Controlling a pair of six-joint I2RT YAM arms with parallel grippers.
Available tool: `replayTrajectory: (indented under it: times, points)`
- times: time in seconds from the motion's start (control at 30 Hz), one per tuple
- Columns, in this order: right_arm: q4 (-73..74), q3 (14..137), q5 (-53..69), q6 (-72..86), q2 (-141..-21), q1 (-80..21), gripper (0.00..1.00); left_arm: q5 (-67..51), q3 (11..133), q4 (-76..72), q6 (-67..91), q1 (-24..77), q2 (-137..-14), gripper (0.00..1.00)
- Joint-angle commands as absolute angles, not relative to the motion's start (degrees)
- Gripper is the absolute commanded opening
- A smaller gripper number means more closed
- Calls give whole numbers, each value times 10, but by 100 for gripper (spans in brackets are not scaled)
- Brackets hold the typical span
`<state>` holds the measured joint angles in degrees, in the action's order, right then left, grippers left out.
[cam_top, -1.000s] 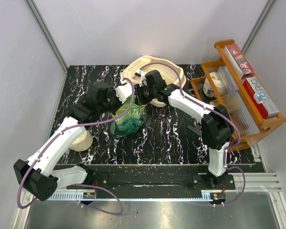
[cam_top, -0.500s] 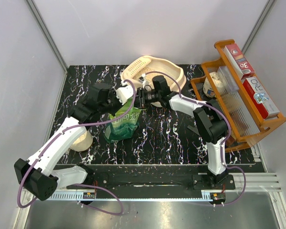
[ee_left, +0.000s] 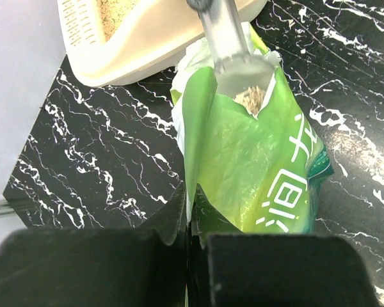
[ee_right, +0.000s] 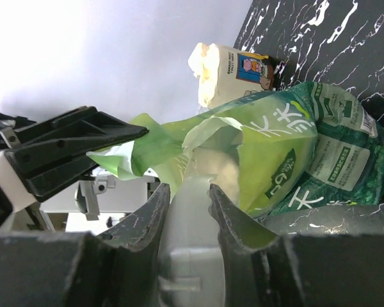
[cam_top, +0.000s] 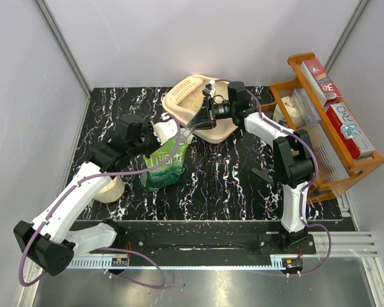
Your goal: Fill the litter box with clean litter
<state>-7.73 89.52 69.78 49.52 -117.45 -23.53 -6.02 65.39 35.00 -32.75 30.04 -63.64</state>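
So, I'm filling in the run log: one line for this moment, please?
left gripper: shut on bag edge | right gripper: shut on scoop | scoop: in bag mouth | box: some litter inside

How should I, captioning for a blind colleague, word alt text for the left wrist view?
A pale grey plastic scoop dips into the torn top of a green printed plastic bag, tan granular litter showing inside; black fingers pinch the bag's near edge. Behind it, a cream plastic litter box holds some litter.
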Motion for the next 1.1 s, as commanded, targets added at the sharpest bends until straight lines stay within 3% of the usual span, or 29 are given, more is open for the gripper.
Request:
replayTrajectory:
  times: [0.0, 0.43, 0.63, 0.87, 1.07]
  points:
    - [-71, 920, 764, 572, -1158, -211, 0, -59, 650, 322, -369, 301, -601, 0]
    - [-4, 926, 708, 576, -1152, -166, 0, -55, 643, 325, -386, 301, -584, 0]
    - [150, 961, 593, 497, -1124, -166, 0, -54, 650, 324, -385, 301, -592, 0]
    - [123, 933, 612, 514, -1121, -153, 0, -60, 653, 325, -376, 302, -596, 0]
    - [-55, 879, 685, 626, -1121, -146, 0, -63, 654, 318, -374, 303, -596, 0]
